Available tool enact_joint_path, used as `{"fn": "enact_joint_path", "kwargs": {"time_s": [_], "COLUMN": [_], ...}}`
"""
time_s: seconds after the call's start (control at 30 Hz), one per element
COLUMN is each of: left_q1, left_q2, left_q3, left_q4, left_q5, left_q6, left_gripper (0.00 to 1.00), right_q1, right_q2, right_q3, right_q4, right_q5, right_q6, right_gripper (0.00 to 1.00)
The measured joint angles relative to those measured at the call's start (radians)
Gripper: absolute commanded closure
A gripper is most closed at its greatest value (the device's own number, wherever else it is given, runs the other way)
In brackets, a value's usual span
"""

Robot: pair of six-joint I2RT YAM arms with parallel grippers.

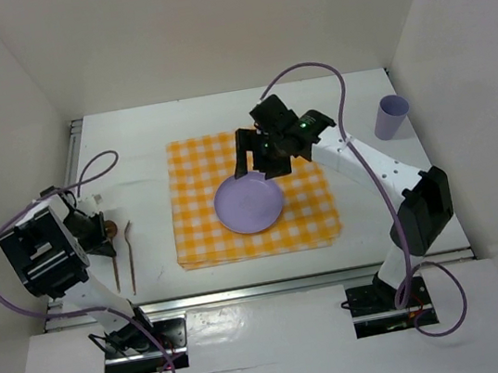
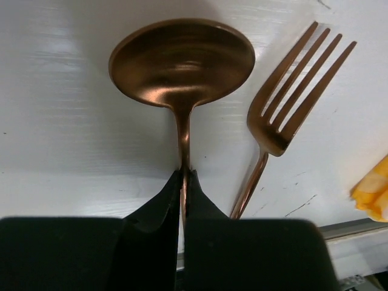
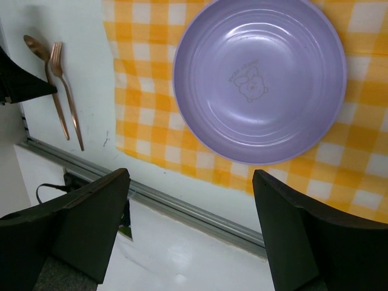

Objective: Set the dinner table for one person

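The white dinner table [image 1: 129, 139] carries an orange-and-white checked cloth [image 1: 250, 196] with a lilac plate [image 1: 250, 203] on it. A copper spoon [image 2: 182, 60] and a copper fork [image 2: 291, 103] lie side by side left of the cloth. My left gripper [image 2: 183, 174] is shut on the spoon's handle just below its bowl, low at the table; in the top view it [image 1: 106, 234] is by the spoon [image 1: 111, 229]. My right gripper [image 3: 191, 174] is open and empty, hovering above the plate [image 3: 260, 79]; in the top view it [image 1: 259, 161] is over the plate's far rim.
A lilac cup [image 1: 391, 116] stands at the far right of the table. A metal rail [image 1: 246, 290] runs along the near edge. A cloth corner [image 2: 373, 191] lies right of the fork. White walls enclose the table on three sides.
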Motion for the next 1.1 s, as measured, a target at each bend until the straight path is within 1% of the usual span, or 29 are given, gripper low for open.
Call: {"fn": "enact_joint_path", "kwargs": {"time_s": [0.17,0.3,0.43,0.53,0.67,0.73,0.87,0.93,0.97,1.1], "left_q1": [0.048,0.060,0.060,0.060,0.060,0.060,0.053,0.045,0.038,-0.002], "left_q2": [0.000,-0.064,-0.137,-0.154,-0.165,-0.173,-0.190,-0.203,-0.214,-0.262], "left_q3": [0.012,0.026,0.098,0.148,0.209,0.261,0.402,0.463,0.486,0.517], "left_q4": [0.006,0.021,0.024,0.021,-0.026,-0.066,-0.130,-0.145,-0.149,-0.160], "left_q5": [0.086,0.162,0.236,0.276,0.335,0.386,0.497,0.547,0.573,0.644], "left_q6": [0.001,-0.001,-0.003,-0.006,-0.015,-0.026,-0.031,-0.043,-0.055,-0.107], "left_gripper": [1.00,1.00,1.00,1.00,1.00,1.00,1.00,1.00,1.00,1.00], "right_q1": [0.000,0.000,0.001,0.001,0.003,0.012,0.069,0.111,0.133,0.215], "right_q2": [-0.054,-0.096,-0.117,-0.138,-0.167,-0.180,-0.188,-0.188,-0.186,-0.128], "right_q3": [-0.063,-0.134,-0.167,-0.194,-0.233,-0.257,-0.283,-0.285,-0.285,-0.228], "right_q4": [0.017,0.031,0.047,0.073,0.124,0.165,0.256,0.317,0.349,0.470], "right_q5": [0.003,-0.002,-0.008,-0.014,-0.035,-0.047,-0.065,-0.063,-0.060,-0.040], "right_q6": [0.004,0.003,0.003,-0.001,-0.018,-0.032,-0.066,-0.082,-0.090,-0.107], "right_gripper": [0.10,0.10,0.10,0.10,0.11,0.11,0.11,0.14,0.14,0.22]}}
